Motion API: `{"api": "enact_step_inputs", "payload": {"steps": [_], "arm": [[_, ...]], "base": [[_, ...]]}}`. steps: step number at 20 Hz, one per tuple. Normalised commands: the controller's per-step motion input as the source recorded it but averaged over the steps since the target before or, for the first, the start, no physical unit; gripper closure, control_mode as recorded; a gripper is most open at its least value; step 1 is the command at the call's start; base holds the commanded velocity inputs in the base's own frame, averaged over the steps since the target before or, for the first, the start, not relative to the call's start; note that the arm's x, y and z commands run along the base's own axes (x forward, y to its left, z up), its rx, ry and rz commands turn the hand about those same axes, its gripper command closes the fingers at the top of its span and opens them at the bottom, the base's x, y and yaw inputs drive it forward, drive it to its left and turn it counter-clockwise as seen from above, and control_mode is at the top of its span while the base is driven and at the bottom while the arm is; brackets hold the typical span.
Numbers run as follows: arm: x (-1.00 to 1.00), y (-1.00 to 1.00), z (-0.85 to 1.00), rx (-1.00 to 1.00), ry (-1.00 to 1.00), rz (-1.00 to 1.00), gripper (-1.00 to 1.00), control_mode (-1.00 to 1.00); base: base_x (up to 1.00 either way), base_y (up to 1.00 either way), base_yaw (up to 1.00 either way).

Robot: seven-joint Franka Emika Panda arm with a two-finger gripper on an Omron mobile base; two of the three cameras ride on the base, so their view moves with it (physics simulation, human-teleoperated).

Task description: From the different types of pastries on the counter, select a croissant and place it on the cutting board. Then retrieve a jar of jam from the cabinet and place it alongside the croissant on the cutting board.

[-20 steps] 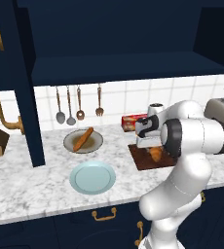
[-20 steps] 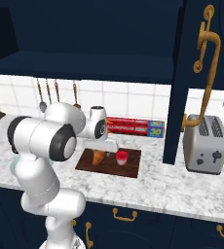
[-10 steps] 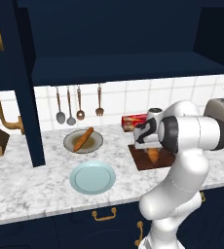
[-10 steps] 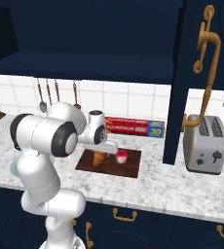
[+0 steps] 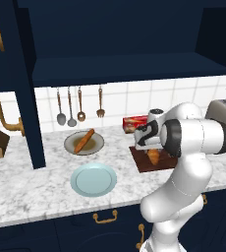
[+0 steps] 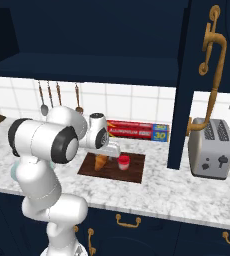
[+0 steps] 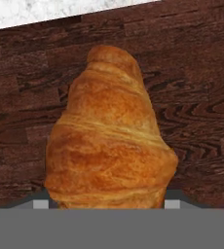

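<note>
Barely a shuffle since a moment earlier: the wrist had dipped a touch toward the cutting board [image 6: 135, 173] and the croissant on it had budged slightly. The croissant [image 7: 109, 141] sat on that dark, heavily grained wooden rectangle, which lay on the marbled tabletop [image 6: 162, 195], and just beside the pastry stood the jar of jam [image 6: 123, 162], squat, red-lidded and upright. From the hand camera the claw [image 7: 106, 204] had the croissant framed right between its fingertips [image 7: 179, 199], but whether they were actually pinching it or only flanking it I could not tell. The pastry looked golden-orange and ridged in overlapping bands, fat at the near end and tapering to a blunt tip at the far one. By my reckoning it would be very light, flaky and easy to crush, so the thick middle, across the ridges, would be the place to hold, with a gentle squeeze. The jar would likely be stiffer, heavier and smoother, best taken around its sides. Behind the board lay a long red foil box [image 6: 137, 131] against the white tiles.
</note>
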Motion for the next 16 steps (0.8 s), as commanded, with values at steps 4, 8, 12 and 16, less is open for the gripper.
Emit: {"api": "enact_step_inputs", "payload": {"steps": [4, 8, 12, 16], "arm": [[0.0, -0.02, 0.02, 0.0, -0.02, 0.0, -1.0, -1.0], [0.26, 0.04, 0.37, 0.0, -0.01, 0.0, -1.0, -1.0], [0.13, 0.04, 0.79, 0.04, 0.0, 0.0, -1.0, -1.0], [-0.72, 0.0, 0.68, 0.09, 0.03, 0.06, -1.0, -1.0]], "base": [[0.0, 0.0, 0.0], [0.0, 0.0, 0.0], [0.0, 0.0, 0.0], [0.0, 0.0, 0.0]]}}
